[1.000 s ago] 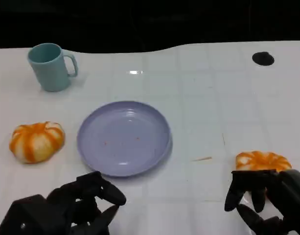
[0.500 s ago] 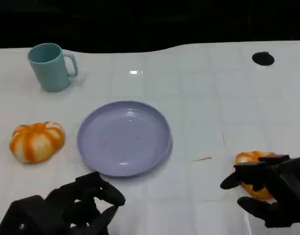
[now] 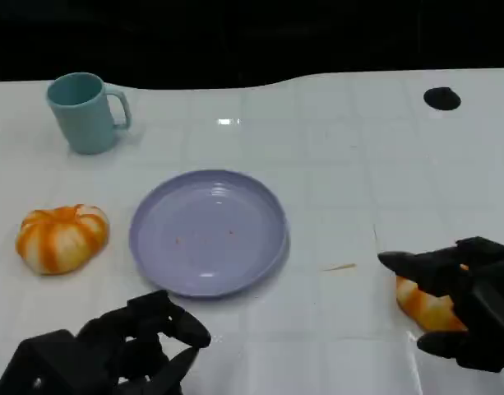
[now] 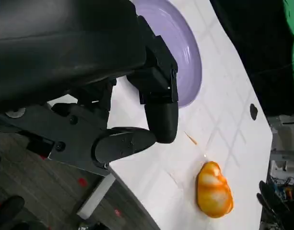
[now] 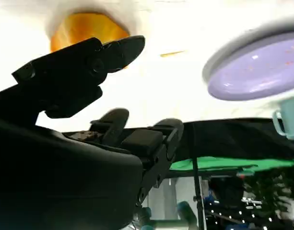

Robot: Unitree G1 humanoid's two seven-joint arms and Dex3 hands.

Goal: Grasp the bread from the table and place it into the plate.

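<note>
Bread (image 3: 423,305): glossy orange-and-white ridged bun, lying on the white table (image 3: 358,164) at the near right, well apart from the plate (image 3: 208,231). Right hand (image 3: 461,309) sits over it, fingers spread, still clear of it. Plate: round, smooth, lavender, bare. Left hand (image 3: 124,350) rests with fingers curled, holding nothing. A second bun (image 3: 62,238) and a teal mug (image 3: 83,112) stand left. No legible markings.

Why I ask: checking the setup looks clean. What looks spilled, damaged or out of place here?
Only small things: a thin orange sliver lies loose on the table right of the plate, and a few orange specks dot the plate.
</note>
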